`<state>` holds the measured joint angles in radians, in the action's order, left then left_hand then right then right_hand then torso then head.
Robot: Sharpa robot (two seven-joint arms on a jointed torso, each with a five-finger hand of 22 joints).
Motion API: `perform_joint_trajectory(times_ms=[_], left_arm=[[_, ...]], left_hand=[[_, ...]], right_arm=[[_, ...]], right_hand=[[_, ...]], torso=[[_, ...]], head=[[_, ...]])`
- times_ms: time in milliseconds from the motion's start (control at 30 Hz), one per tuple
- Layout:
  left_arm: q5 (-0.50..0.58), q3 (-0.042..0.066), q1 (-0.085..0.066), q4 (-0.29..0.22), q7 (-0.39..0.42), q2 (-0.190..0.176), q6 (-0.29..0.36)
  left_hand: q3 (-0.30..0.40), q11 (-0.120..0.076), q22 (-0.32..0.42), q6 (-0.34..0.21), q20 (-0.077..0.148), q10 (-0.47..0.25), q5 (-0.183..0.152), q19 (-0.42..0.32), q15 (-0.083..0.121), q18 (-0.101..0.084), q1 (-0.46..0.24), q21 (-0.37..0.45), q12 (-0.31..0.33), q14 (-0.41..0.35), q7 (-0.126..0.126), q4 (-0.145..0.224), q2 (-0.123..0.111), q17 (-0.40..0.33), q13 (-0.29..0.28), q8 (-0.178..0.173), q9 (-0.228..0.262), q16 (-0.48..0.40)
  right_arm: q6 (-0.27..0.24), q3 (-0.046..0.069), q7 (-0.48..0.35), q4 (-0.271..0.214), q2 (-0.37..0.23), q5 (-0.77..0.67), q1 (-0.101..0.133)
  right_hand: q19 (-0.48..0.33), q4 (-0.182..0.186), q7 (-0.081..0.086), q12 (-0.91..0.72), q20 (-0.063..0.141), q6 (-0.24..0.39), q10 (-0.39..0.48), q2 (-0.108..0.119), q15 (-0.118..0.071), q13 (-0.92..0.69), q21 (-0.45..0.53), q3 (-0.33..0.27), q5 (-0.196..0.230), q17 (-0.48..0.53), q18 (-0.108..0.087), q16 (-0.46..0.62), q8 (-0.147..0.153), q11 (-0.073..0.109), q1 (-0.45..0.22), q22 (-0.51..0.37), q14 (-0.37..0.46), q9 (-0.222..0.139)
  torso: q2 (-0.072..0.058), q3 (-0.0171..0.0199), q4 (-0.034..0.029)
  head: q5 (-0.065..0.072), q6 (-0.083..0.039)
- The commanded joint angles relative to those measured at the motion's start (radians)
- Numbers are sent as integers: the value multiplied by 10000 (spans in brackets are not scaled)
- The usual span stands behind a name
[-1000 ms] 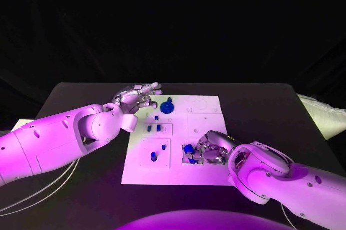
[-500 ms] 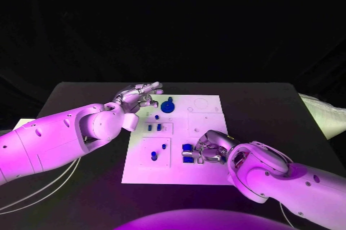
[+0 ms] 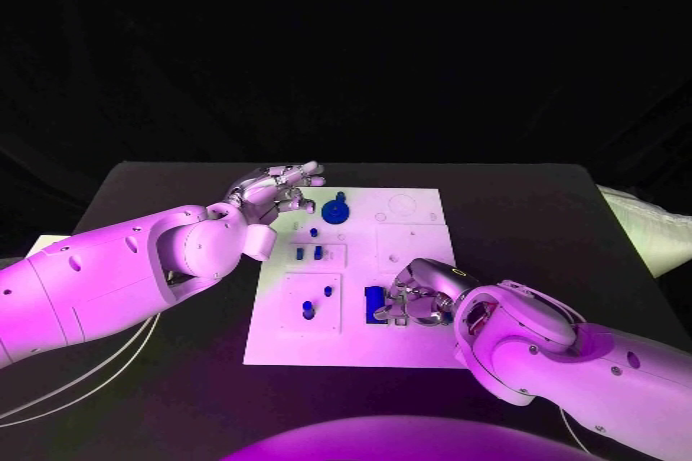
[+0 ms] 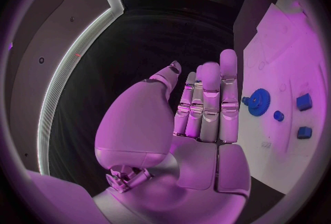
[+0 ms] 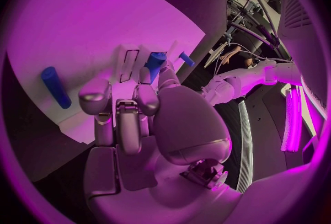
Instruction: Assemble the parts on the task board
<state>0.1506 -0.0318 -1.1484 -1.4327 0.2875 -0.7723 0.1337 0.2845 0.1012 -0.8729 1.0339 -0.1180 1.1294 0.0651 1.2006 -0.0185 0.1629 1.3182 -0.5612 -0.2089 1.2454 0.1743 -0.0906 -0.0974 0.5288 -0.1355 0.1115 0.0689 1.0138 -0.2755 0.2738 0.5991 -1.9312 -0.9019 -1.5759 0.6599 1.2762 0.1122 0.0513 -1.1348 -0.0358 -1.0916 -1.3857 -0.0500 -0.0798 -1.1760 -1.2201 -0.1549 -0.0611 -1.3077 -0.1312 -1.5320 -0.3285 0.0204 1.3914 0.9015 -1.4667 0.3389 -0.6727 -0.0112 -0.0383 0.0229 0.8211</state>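
The left hand (image 3: 274,193) hovers at the far left corner of the task board (image 3: 411,241), fingers straight and apart, holding nothing. A blue gear (image 3: 335,216) sits near that far edge. Towards the near right corner, the right hand (image 3: 418,299) curls down over blue parts (image 3: 375,303); whether it grips one, I cannot tell.

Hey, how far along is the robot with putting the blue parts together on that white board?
Partly done, by the look of it. A blue gear already sits at the task board's far end, with small blue pieces mid-board. The right hand works at a long blue part near the front edge. The left hand hovers open, holding nothing. The front-left pieces stand upright in their plate.
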Motion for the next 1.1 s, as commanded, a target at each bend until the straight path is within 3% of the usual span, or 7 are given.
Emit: perform_joint_trajectory(times_ms=[33,200,367,567,667,767,1100], left_arm=[[-26,8,-1,-25,94,14,-131],[-26,8,-1,-21,94,8,-129],[-27,8,-1,-20,90,3,-134],[-27,8,-1,-32,86,-29,-129],[-27,8,-1,-55,87,-53,-123],[-27,8,-1,-95,88,-78,-124],[-38,8,-1,-207,86,-121,-156]], left_hand=[[-70,11,12,-78,-29,-54,-48,58,-12,189,97,33,-26,-64,17,-6,-31,-6,-9,42,-12,-25],[-77,11,14,-83,-29,-60,-47,59,-13,189,106,37,-30,-67,18,-5,-27,-11,-9,42,-12,-25],[-85,12,16,-88,-30,-66,-47,60,-13,189,115,41,-35,-69,19,-4,-22,-16,-10,42,-12,-24],[-85,12,16,-88,-30,-66,-47,60,-13,189,115,41,-35,-69,19,-4,-22,-16,-10,42,-12,-24],[-85,12,16,-88,-30,-66,-47,60,-13,189,115,41,-35,-69,19,-4,-22,-16,-10,42,-12,-24],[-85,12,16,-88,-30,-66,-47,60,-13,189,115,41,-35,-69,19,-4,-22,-16,-10,42,-12,-24],[-98,13,19,-94,-31,-75,-47,61,-14,189,130,46,-42,-72,21,-2,-16,-18,-10,44,-12,-21]], right_arm=[[75,-8,-76,20,14,-526,-9],[-175,-7,-100,-16,-12,-519,-9],[-498,-2,-203,-214,-207,-45,-9],[-1059,32,-377,-575,-934,883,102],[-1141,41,-589,-634,-1384,1046,258],[-1160,44,-654,-708,-1813,774,346],[-368,47,-313,-542,-2437,-441,405]], right_hand=[[11,-265,-41,-133,100,-8,-124,-119,-81,-99,-21,145,33,-1907,84,-21,-19,69,571,13,-897,29],[21,-324,-25,-122,112,-6,-117,-151,-78,-109,-32,220,26,-1922,92,-28,3,59,620,38,-899,41],[10,117,43,-103,84,15,-130,3,-20,-111,-17,-13,0,-1910,96,-21,44,-9,-146,13,-897,68],[-130,556,239,365,-12,482,117,161,97,235,146,-171,-864,-1799,52,42,419,-164,-603,-246,-871,-8],[-149,292,298,494,-53,738,218,-125,121,305,169,200,-1494,-1837,42,25,686,-199,66,-270,-879,-97],[-154,99,364,575,-88,743,303,-321,177,332,173,601,-1039,-1872,45,8,861,-256,540,-261,-885,-173],[-28,701,404,407,-160,533,147,-6,233,178,29,705,-522,-1967,83,-42,1155,-304,-61,-5,-905,-340]], torso=[[5,-1,-10],[8,3,14],[6,16,19],[5,-4,25],[2,-2,48],[2,3,80],[-20,34,170]], head=[[15,-1],[32,-13],[61,-27],[135,-25],[174,-35],[231,-34],[341,-43]])
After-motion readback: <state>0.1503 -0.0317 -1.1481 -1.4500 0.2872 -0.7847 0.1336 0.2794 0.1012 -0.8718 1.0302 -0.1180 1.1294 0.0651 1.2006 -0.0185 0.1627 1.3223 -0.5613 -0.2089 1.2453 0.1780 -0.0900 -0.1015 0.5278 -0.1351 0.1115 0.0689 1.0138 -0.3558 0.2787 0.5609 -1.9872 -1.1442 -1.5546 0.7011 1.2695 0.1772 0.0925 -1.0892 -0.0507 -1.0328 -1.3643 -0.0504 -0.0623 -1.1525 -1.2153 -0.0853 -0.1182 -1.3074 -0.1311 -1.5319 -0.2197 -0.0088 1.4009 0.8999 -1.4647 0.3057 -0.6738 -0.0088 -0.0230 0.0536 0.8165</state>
